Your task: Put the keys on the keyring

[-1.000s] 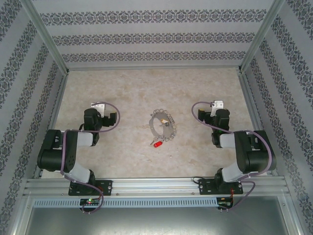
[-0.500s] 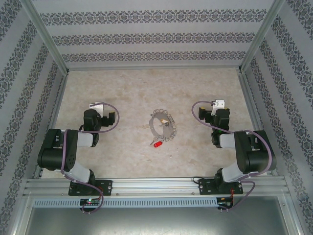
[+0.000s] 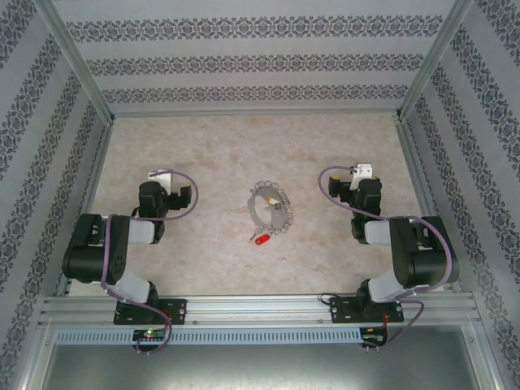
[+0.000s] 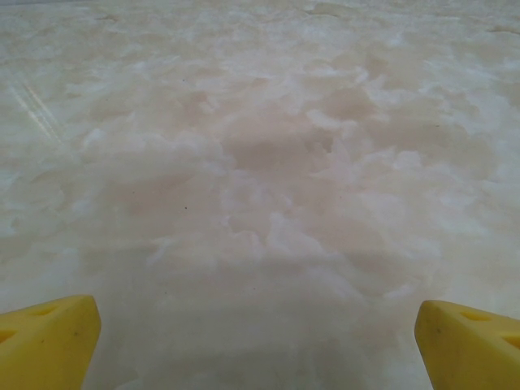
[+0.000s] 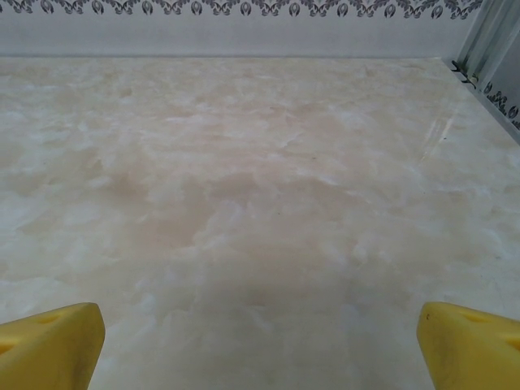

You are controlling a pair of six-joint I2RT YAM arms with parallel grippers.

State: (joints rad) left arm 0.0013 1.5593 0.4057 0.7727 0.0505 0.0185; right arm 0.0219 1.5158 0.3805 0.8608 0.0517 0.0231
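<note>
Nearest the camera in the overhead view, a silver aluminium rail (image 3: 260,307) runs across the near edge of the table (image 3: 203,146), and both arm bases are bolted to it. The left arm (image 3: 106,252) and right arm (image 3: 414,252) fold up from there and reach forward over the pale, marbled beige top.

Between the arms, near the middle of the table, lies the keyring (image 3: 270,211), a thin silver loop fringed with small links, flat on the surface. A red-headed key (image 3: 262,240) rests just beside its near edge; whether it touches the loop cannot be told. A pale key (image 3: 271,200) sits inside the loop at its far side. Both arms are well apart from the ring.

Seen from the wrists, the left fingers (image 4: 49,341) are spread wide, their yellow tips at the two bottom corners with bare marbled table between them and nothing held. The right fingers (image 5: 49,345) stand just as wide, also empty.

Beyond them the table runs on, faintly glossy, to a back wall (image 3: 260,61) papered in grey-and-white ornamental bands. Matching side walls slope in on both sides, framed by metal posts (image 3: 77,69).
</note>
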